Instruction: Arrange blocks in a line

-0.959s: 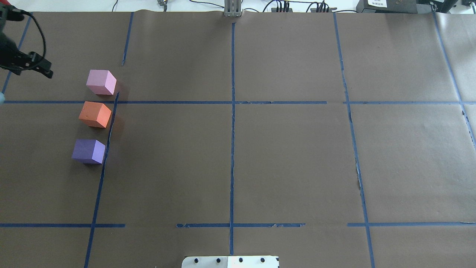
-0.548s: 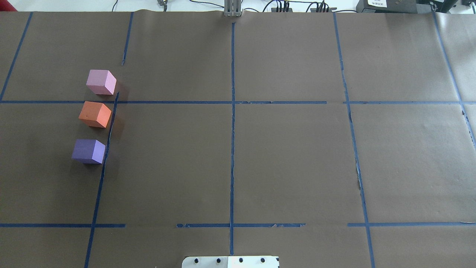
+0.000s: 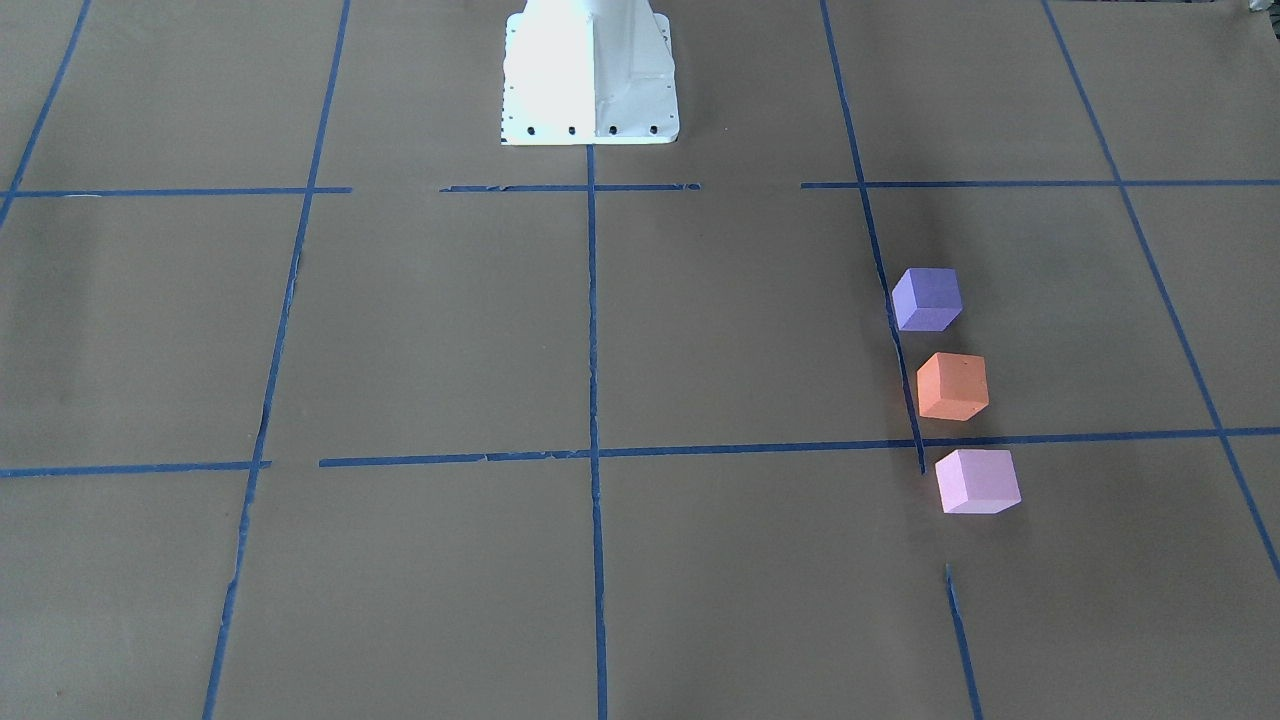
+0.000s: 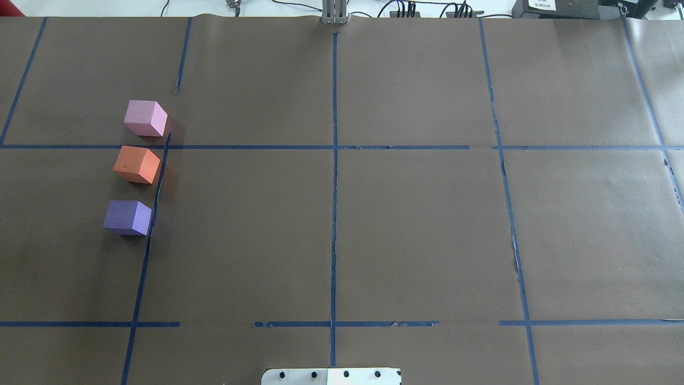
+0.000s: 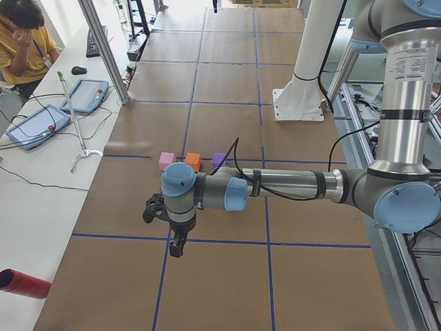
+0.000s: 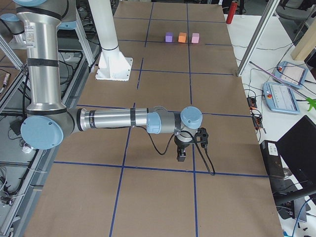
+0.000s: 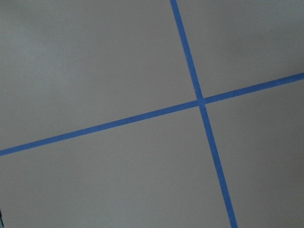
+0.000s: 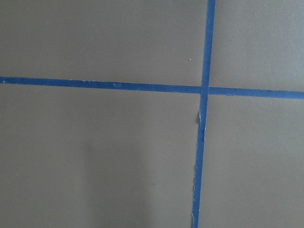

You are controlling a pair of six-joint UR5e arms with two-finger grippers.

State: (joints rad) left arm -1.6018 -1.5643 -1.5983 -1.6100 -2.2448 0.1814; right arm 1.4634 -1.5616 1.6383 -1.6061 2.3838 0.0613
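Observation:
Three cubes stand in a row on the brown paper at the table's left side, with small gaps between them. The pale pink block is farthest from me, the orange block is in the middle, and the dark purple block is nearest. They also show in the front view: purple, orange, pink. My left gripper hangs over the table end, away from the blocks. My right gripper hangs over the opposite end. I cannot tell whether either is open or shut.
Blue tape lines grid the brown paper. The white robot base stands at the table's near edge. A red cylinder lies on the side bench at my left. An operator and teach pendants are beyond it.
The left arm, seen at the overhead view's upper left edge one second ago, has moved out of that view. The three blocks have not moved.

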